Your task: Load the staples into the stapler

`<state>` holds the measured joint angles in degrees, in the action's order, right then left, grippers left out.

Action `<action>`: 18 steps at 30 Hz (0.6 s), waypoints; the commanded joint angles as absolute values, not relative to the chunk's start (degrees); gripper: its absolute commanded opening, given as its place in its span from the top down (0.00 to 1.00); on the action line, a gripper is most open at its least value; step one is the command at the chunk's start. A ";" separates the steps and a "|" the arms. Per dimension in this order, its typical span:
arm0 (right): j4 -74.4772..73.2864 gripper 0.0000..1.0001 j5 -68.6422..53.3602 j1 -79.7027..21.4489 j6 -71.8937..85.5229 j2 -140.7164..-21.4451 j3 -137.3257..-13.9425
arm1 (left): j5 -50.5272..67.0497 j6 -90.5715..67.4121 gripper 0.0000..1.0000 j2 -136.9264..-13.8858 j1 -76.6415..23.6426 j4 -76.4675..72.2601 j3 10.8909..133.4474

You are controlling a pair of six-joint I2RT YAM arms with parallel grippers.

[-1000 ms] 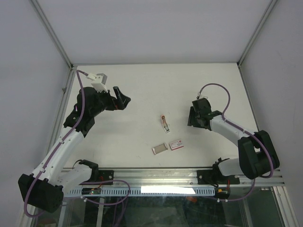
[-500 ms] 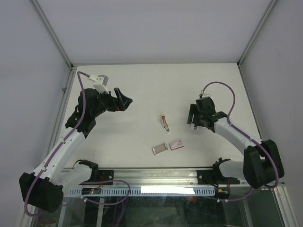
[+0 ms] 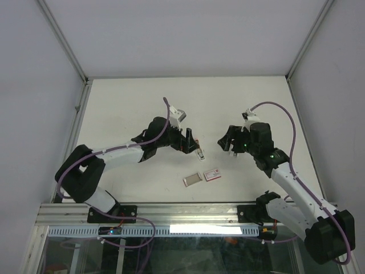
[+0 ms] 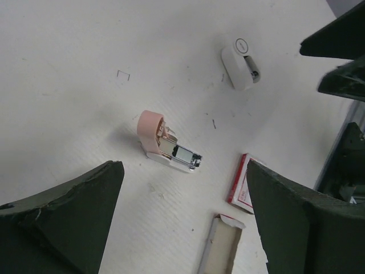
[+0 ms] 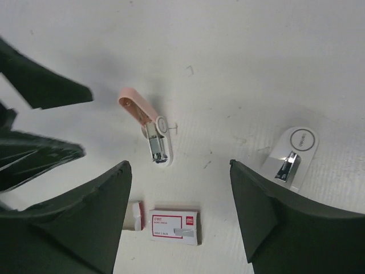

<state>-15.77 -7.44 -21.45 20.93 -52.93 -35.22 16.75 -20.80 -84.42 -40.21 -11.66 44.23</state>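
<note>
Step in hand: approach, with nothing gripped. At lower centre of the overhead view, the box [image 3: 212, 174] and tray [image 3: 192, 180] lie just apart on the counter [image 3: 142, 108]. The staples are small but visible in the wrist views. Beyond them lies the stapler [image 3: 198, 149], apparently opened. The left tool [image 3: 190, 142] and right tool [image 3: 226, 142] flank it, jaws spread and empty. The next move probably calls for steadying the stapler, then taking a strip from the tray.

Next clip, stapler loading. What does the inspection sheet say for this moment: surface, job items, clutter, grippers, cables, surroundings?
Surface: white table, faintly scuffed.
Job's things: pink stapler lying with its metal channel exposed; red staple box beside its grey tray, both apart from the stapler.
Clutter: white oval tool; loose staple.
Grippers: left gripper open above the stapler; right gripper open, holding nothing.
Cables: purple cable on each arm, clear of the items.
Surroundings: grey wall, metal frame.
</note>
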 commanded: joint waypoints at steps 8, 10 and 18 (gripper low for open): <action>-10.15 0.27 -17.89 -21.21 19.58 -45.67 -32.79 | 20.22 -15.43 0.07 -97.80 -40.43 -32.40 47.19; -10.08 0.27 -17.94 -21.19 19.59 -45.66 -32.69 | 20.68 -14.70 0.08 -98.99 -40.27 -33.22 47.74; -9.49 0.27 -18.64 -21.27 19.95 -46.40 -32.53 | 23.52 -12.26 0.37 -102.25 -40.14 -32.36 49.64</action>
